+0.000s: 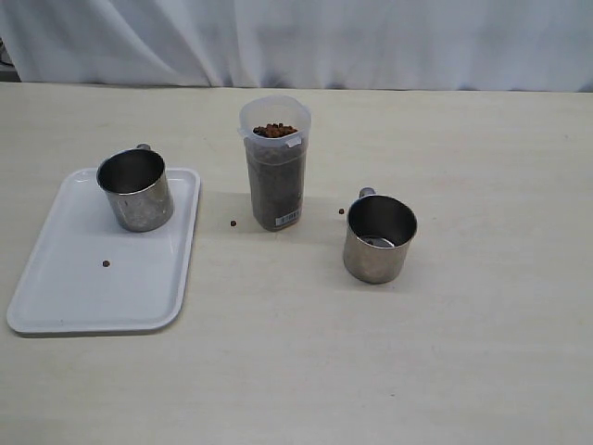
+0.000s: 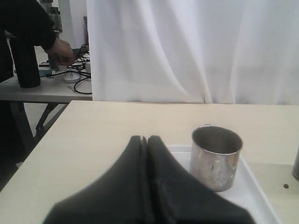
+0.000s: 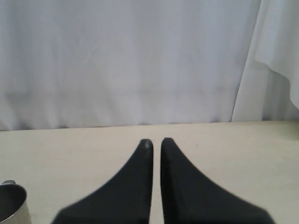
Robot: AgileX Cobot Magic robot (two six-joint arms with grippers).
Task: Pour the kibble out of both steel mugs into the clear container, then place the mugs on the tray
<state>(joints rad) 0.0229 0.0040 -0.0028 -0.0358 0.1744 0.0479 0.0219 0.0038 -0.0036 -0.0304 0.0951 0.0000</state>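
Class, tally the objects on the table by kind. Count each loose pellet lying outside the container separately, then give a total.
Steel mugs: 2
Clear container: 1
White tray: 1
Loose kibble pellets: 3
Total: 7

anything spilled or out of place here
Yes: a few pellets lie loose, one on the tray, another on the table by the container, a third near the second mug, which stands off the tray.
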